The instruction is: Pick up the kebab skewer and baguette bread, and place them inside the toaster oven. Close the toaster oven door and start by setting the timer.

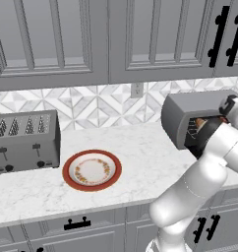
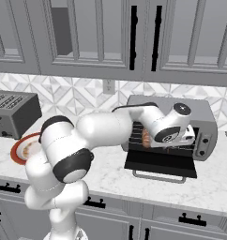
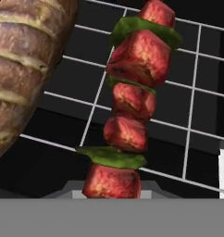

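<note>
Red-brown meat chunks and green pepper slices run up the kebab skewer, which rises straight from the bottom of the hand view, just ahead of the gripper; the jaws stand nearly closed, seemingly clamped on the skewer's near end, though the fingertips themselves are hidden behind the lowest chunk; beneath the skewer lies the wire rack of the toaster oven; the baguette bread lies on that rack just beside the skewer, apart from it; in the right base view the hand reaches into the oven's mouth over the toaster oven door, which hangs open and flat; on the counter well to the left sit a red-rimmed plate and a slotted toaster.
</note>
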Robot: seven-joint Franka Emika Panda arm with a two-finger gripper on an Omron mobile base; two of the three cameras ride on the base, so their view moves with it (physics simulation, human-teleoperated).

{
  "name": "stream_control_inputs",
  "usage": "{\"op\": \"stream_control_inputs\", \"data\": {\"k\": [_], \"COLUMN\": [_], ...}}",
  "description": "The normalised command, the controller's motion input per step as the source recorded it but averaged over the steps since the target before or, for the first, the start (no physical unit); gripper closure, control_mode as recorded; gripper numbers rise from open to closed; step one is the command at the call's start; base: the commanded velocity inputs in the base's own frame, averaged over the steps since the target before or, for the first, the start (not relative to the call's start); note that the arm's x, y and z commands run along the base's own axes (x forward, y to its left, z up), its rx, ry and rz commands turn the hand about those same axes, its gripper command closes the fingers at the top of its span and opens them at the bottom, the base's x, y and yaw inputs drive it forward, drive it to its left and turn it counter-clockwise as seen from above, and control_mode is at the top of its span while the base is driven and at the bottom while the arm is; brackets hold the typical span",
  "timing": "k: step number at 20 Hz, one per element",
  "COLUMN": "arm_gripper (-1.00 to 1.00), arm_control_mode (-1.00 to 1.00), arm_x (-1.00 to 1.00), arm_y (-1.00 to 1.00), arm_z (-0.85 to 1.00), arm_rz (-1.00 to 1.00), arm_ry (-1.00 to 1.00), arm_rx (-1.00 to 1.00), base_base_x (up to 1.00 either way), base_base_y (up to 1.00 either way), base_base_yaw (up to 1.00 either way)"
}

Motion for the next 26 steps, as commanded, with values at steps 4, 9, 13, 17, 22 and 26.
{"op": "stream_control_inputs", "data": {"k": [4, 9, 13, 17, 22, 26], "arm_gripper": [1.00, 1.00, 1.00, 1.00, 1.00, 1.00], "arm_control_mode": [-1.00, -1.00, -1.00, -1.00, -1.00, -1.00], "arm_x": [0.31, 0.17, 0.10, 0.16, 0.08, 0.02], "arm_y": [0.04, 0.00, -0.01, 0.00, 0.00, 0.00], "arm_z": [-0.01, 0.00, 0.00, -0.02, -0.19, -0.16], "arm_rz": [0.00, 0.00, 0.00, 0.00, 0.00, 0.00], "arm_ry": [0.00, 0.00, 0.00, 0.00, -0.04, -0.06], "arm_rx": [-0.02, -0.04, -0.04, -0.03, -0.01, 0.00], "base_base_x": [0.00, 0.00, 0.00, 0.00, 0.00, 0.00], "base_base_y": [0.00, 0.00, 0.00, 0.00, 0.00, 0.00], "base_base_yaw": [0.00, 0.00, 0.00, 0.00, 0.00, 0.00]}}
